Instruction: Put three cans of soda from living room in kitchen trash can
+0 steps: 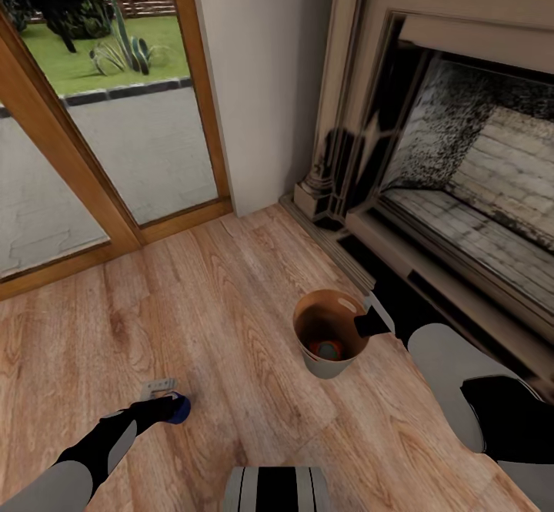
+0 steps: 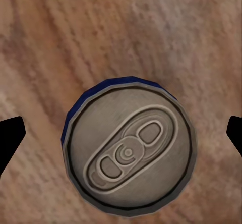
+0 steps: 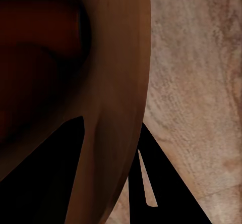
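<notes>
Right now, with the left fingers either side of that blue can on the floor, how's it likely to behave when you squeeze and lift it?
The blue can stands upright on the wood floor, so it probably won't roll unless knocked over. Its smooth rounded side may slip in the left gripper, whose fingers are still spread wide. It looks small, so likely light.

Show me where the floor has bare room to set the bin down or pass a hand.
Bare planks run from the glass door to the trash can and blue soda can, and between the two. It is crowded at the bin's fireplace side, where the right gripper pinches its rim, and around the left gripper.
</notes>
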